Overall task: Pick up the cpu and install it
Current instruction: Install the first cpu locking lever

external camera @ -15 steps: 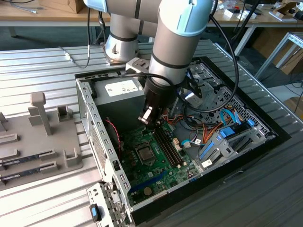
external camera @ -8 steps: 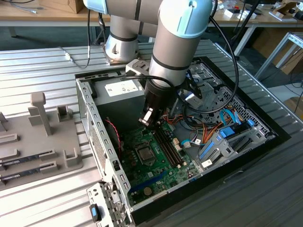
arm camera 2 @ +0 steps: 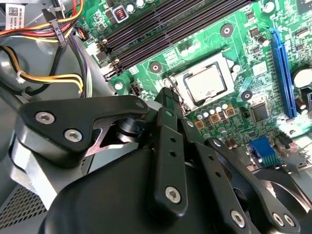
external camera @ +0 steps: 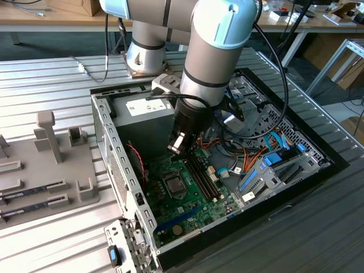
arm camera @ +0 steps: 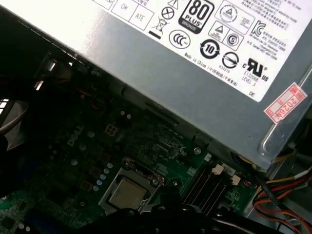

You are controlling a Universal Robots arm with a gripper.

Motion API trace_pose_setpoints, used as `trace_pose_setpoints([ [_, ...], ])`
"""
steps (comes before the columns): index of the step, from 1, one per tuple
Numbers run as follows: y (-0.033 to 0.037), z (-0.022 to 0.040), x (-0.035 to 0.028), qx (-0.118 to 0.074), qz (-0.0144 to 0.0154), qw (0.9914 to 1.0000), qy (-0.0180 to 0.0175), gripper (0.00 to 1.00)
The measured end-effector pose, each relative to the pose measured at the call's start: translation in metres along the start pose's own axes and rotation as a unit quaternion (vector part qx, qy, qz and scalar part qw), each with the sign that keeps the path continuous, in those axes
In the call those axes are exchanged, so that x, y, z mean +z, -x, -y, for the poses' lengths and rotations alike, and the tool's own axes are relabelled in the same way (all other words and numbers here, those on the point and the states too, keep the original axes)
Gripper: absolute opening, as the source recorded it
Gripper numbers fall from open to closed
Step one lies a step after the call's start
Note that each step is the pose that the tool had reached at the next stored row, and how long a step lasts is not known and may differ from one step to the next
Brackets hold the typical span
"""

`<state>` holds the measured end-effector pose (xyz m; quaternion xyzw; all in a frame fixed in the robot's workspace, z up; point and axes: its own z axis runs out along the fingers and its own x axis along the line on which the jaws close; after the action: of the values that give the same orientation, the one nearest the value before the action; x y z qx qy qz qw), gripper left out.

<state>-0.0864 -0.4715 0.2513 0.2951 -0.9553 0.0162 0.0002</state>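
The cpu (arm camera 2: 207,83) lies flat inside its metal-framed socket on the green motherboard (arm camera 2: 229,53), silvery top up. In the first wrist view the cpu (arm camera: 126,192) sits close under the dark gripper body. From outside, the socket (external camera: 172,183) is in the middle of the open computer case. My gripper (external camera: 177,145) hangs above the board, slightly behind the socket. Its black fingertips (arm camera 2: 165,93) look pressed together with nothing between them, and they sit just beside the socket's corner without touching the cpu.
A grey power supply (arm camera: 195,58) stands close behind the gripper. Long dark memory slots (arm camera 2: 170,24) run beside the socket. Coloured cables (arm camera 2: 48,29) bundle near the case wall (external camera: 114,153). A grey fixture (external camera: 51,165) with memory sticks sits at the exterior view's left.
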Motion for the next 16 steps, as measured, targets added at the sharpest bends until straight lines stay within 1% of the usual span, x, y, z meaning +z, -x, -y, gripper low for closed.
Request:
trace_pose_setpoints([
  [2, -0.0017, 0.0025, 0.0001, 0.000, 0.0001, 1.00000, 0.0000, 0.11],
  [3, -0.0034, 0.0049, 0.0002, 0.000, 0.0000, 1.00000, 0.0000, 0.11],
  [9, -0.0075, 0.0110, 0.0004, -0.001, 0.0000, 1.00000, 0.0000, 0.11],
  [16, -0.0101, 0.0147, 0.0021, -0.001, 0.0000, 1.00000, 0.0000, 0.11],
])
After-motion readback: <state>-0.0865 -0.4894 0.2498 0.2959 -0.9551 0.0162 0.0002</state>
